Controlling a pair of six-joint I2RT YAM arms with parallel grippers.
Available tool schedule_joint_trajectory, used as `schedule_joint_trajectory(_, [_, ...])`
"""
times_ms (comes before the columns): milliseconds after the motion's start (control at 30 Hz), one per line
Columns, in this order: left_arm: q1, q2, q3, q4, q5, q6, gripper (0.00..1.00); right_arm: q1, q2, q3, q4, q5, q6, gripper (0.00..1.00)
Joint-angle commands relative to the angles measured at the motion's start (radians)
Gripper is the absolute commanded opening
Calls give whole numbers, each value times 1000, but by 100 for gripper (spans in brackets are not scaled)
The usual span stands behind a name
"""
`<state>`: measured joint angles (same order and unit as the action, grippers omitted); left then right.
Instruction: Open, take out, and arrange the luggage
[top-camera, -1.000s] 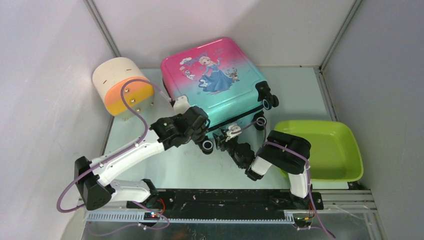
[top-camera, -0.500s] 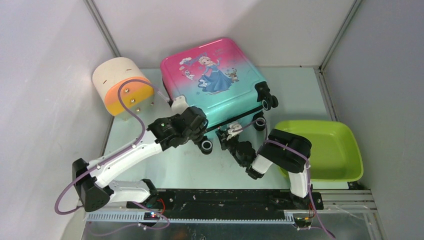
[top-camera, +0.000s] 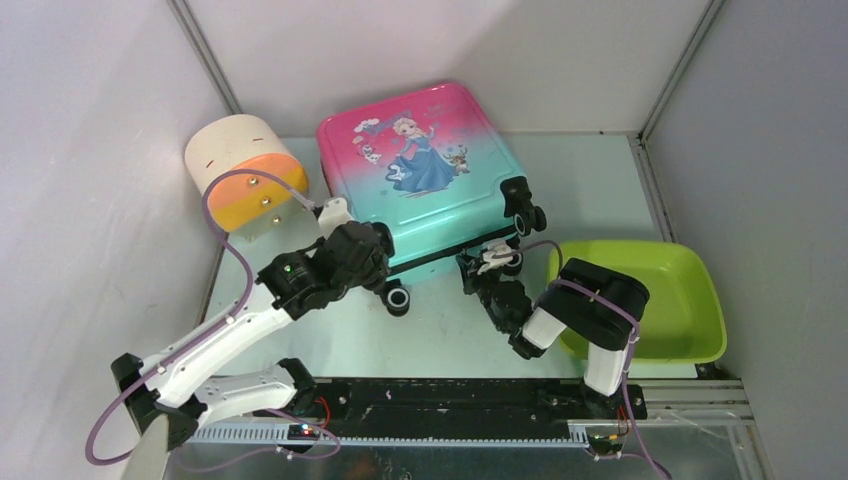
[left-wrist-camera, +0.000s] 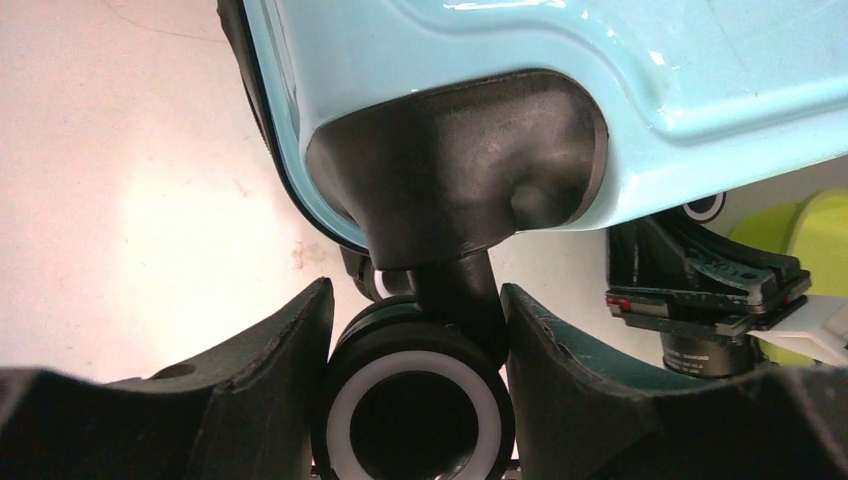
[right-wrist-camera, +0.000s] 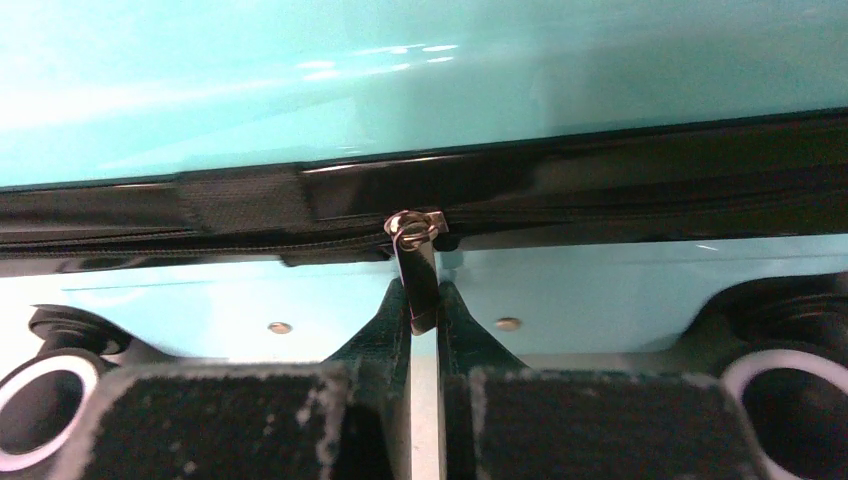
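The luggage (top-camera: 420, 170), a pink-to-teal suitcase with a princess print, lies flat at the back middle, closed. My left gripper (top-camera: 385, 275) is shut on its near-left black wheel (left-wrist-camera: 415, 405), one finger on each side of it. My right gripper (top-camera: 478, 275) is at the bottom edge between the wheels, shut on the metal zipper pull (right-wrist-camera: 420, 275) that hangs from the black zipper band (right-wrist-camera: 600, 195). The teal shell (right-wrist-camera: 400, 80) fills the top of the right wrist view. The lining is hidden.
A cream-and-orange cylinder (top-camera: 245, 170) lies at the back left, next to the suitcase. A lime-green plastic tub (top-camera: 660, 300) sits at the right, close to my right arm. Grey walls close in the back and sides.
The suitcase has turned and shifted left, its near-left wheel dragged down-left with my left gripper. My right gripper moved right along the zipper edge, holding the pull.
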<state>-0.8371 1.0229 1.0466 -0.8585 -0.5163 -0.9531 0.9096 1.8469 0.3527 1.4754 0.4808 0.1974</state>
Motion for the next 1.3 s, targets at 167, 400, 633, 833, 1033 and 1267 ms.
schedule_joint_trajectory(167, [33, -101, 18, 26, -18, 79, 0, -37, -113, -99, 45, 206, 111, 0])
schedule_joint_trajectory(400, [69, -120, 0, 23, -9, 102, 0, -62, -148, -139, 46, 221, 168, 0])
schedule_joint_trajectory(633, [139, -142, 0, 16, 12, 141, 0, -113, -187, -177, 45, 157, 235, 0])
schedule_joint_trajectory(833, [182, -139, -9, 20, 32, 171, 0, -161, -242, -202, 45, 77, 264, 0])
schedule_joint_trajectory(1033, [239, -134, -14, 28, 48, 221, 0, -218, -285, -235, 46, 14, 312, 0])
schedule_joint_trajectory(1267, [319, -137, -9, 10, 22, 275, 0, -252, -312, -259, 45, 1, 332, 0])
